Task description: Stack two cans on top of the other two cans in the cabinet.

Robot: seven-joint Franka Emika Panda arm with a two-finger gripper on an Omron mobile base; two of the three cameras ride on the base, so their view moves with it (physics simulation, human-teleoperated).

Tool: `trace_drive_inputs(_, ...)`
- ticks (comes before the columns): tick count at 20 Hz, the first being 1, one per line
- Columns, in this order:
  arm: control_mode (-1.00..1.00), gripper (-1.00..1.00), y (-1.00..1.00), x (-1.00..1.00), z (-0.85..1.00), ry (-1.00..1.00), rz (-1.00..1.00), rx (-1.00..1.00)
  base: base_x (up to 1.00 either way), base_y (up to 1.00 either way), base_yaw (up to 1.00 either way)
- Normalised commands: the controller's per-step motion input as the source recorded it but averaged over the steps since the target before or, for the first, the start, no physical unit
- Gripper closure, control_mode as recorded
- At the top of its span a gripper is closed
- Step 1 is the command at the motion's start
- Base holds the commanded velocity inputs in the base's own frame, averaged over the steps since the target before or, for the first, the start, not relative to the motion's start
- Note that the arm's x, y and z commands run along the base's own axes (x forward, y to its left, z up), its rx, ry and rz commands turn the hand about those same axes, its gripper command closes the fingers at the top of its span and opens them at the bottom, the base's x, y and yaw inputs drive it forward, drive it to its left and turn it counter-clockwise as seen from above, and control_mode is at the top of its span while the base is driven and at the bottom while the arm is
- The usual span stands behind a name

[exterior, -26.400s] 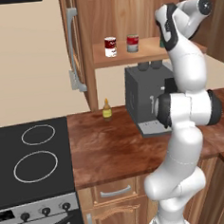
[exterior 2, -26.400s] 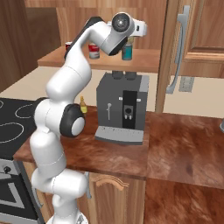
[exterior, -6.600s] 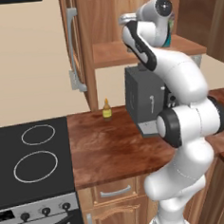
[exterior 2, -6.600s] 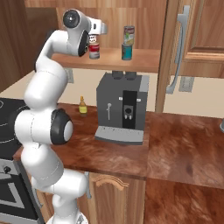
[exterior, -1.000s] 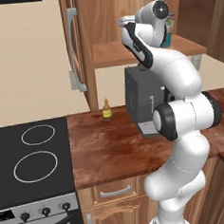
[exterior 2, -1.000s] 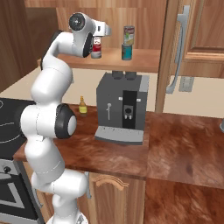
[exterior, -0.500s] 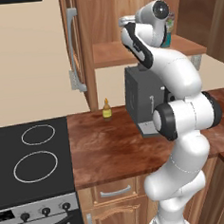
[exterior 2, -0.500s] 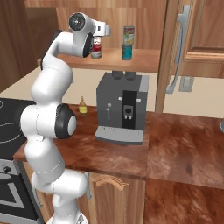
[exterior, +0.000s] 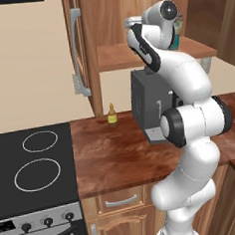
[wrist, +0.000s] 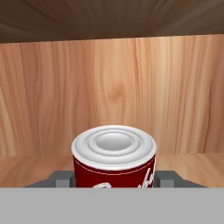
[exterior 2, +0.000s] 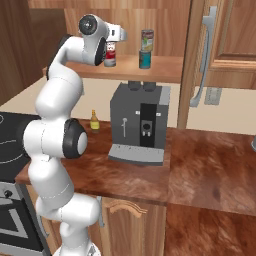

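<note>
1 dark red can (wrist: 113,164) shows a ridged silver lid, white script.

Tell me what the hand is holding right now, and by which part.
The hand holds the dark red can with a white label, its fingers on opposite sides of the can's body, below the lid.

The arm (exterior: 189,119) is glossy white, built of rounded, bulging links. Dark grey rings band its joints, and round dark caps close the joint ends, one with a pale centre. A black strip runs along an upper link. The end effector (wrist: 113,180) has small grey finger tips (wrist: 62,178).
</note>
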Motion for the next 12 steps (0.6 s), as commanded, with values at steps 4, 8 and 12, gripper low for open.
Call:
trace_drive_inputs(4,-1.0,1.0,0.0,0.0,0.0,0.0,0.0,0.0,0.0,0.0,0.0)
trace_drive_inputs(8,-1.0,-1.0,0.0,0.0,0.0,0.0,0.0,0.0,0.0,0.0,0.0)
trace_drive_inputs(12,-1.0,-1.0,0.0,0.0,0.0,0.0,0.0,0.0,0.0,0.0,0.0)
